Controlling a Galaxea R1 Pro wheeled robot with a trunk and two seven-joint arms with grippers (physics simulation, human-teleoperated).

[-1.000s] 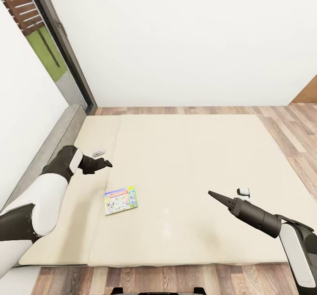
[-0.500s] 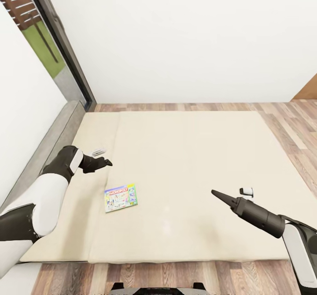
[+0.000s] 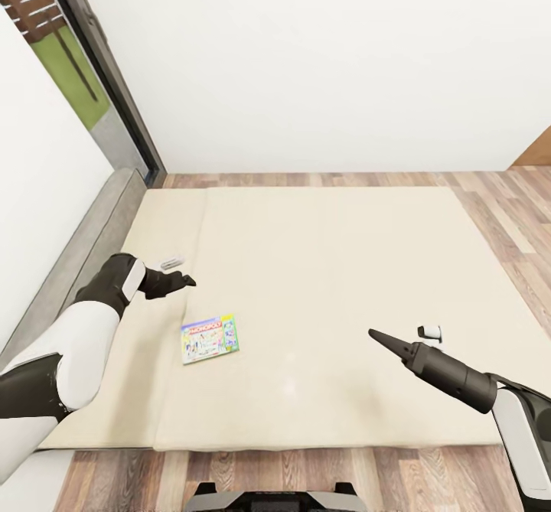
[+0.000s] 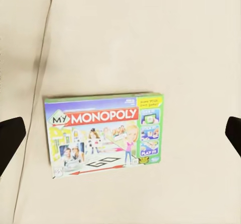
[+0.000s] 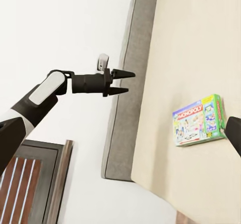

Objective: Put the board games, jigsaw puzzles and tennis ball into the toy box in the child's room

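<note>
One board game [image 3: 209,338], a "My Monopoly" box with a green rim, lies flat on the cream bed [image 3: 329,267] close to its seam. My left gripper [image 3: 184,282] hovers open above the mattress, a little beyond the box and to its left. The left wrist view looks straight down on the box [image 4: 105,135], with a dark fingertip [image 4: 10,138] at each side edge. My right gripper [image 3: 373,334] hangs over the bed well to the right of the box, open and holding nothing. The right wrist view takes in the box [image 5: 199,120] and the left gripper [image 5: 123,82], its fingers apart.
A grey padded bed frame [image 3: 92,244] runs along the bed's left side below a glass door [image 3: 76,76]. Wood-plank floor [image 3: 490,190] surrounds the bed. A brown wardrobe corner [image 3: 539,152] sits at the far right. My base [image 3: 268,495] shows at the foot of the bed.
The whole picture has shifted: the bed sits higher in view and my base has come in at the bottom. Both arms hold their pose; the box has not moved.
</note>
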